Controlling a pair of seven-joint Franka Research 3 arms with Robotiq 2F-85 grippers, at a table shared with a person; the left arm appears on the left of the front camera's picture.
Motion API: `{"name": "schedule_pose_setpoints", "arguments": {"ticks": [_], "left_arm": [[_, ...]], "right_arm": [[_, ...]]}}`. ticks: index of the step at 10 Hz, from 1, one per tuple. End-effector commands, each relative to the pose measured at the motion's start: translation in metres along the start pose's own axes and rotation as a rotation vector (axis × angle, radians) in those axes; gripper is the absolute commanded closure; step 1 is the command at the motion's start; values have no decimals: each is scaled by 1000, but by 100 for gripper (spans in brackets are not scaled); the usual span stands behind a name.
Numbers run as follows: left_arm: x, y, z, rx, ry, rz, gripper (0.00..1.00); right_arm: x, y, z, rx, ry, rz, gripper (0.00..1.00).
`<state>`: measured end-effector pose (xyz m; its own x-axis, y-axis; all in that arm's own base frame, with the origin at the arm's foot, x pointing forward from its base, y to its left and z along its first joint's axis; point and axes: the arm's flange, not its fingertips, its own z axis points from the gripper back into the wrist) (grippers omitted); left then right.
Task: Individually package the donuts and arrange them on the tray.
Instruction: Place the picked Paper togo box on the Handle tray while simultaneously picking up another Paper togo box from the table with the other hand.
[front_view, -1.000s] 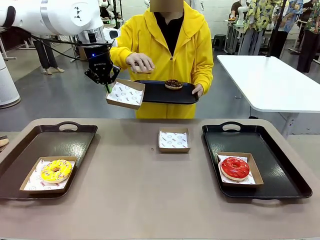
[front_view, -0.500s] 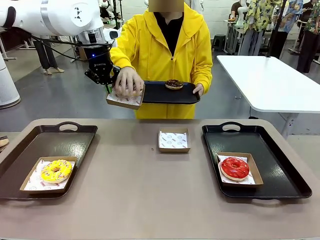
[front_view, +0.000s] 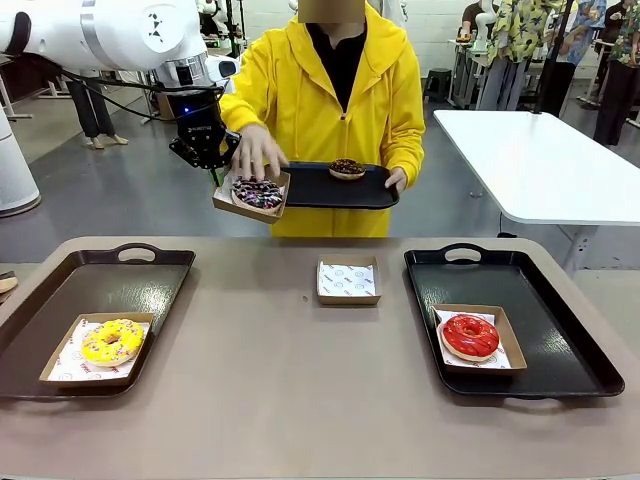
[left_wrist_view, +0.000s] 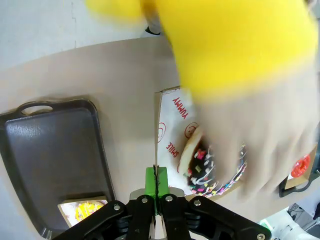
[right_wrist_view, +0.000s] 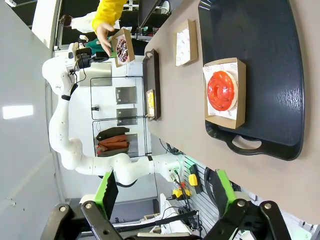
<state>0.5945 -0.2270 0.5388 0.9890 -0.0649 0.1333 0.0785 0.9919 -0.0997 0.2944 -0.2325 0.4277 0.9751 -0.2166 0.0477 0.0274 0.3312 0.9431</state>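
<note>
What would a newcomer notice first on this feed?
The left gripper, raised beyond the table's far edge, is shut on the rim of a box while the person's hand is at the chocolate donut inside. Nearer, a yellow donut and a red donut sit boxed on separate trays.

The table (front_view: 300, 420) lies bare down its middle, from the near edge up to an empty box (front_view: 348, 281) sitting alone toward the far edge, with open lanes on both sides of it. The left tray (front_view: 60, 290) takes up the left edge and the right tray (front_view: 565, 340) the right edge. Each carries one boxed donut in its near half and is bare in its far half. Above the far edge, left of centre, the air is crowded: the left gripper (front_view: 214, 178) pinches a raised box (front_view: 240, 208), a person's hand (front_view: 255, 150) hangs over it, and a held tray (front_view: 320, 188) sits just beside it.
</note>
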Motion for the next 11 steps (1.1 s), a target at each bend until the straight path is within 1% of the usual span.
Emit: {"name": "schedule_pose_setpoints", "arguments": {"ticks": [1, 8, 9, 10, 11], "left_arm": [[-1, 2, 2, 0, -3, -2, 100], [-1, 2, 2, 0, -3, -2, 100], [0, 0, 0, 0, 0, 0, 99], [1, 8, 9, -18, -2, -27, 99], [-1, 22, 17, -12, 22, -28, 99]], "right_arm": [[-4, 1, -2, -1, -1, -8, 0], [-4, 1, -2, -1, -1, -8, 0], [0, 0, 0, 0, 0, 0, 0], [16, 21, -14, -43, -25, 32, 0], [35, 49, -29, -102, -56, 40, 0]]}}
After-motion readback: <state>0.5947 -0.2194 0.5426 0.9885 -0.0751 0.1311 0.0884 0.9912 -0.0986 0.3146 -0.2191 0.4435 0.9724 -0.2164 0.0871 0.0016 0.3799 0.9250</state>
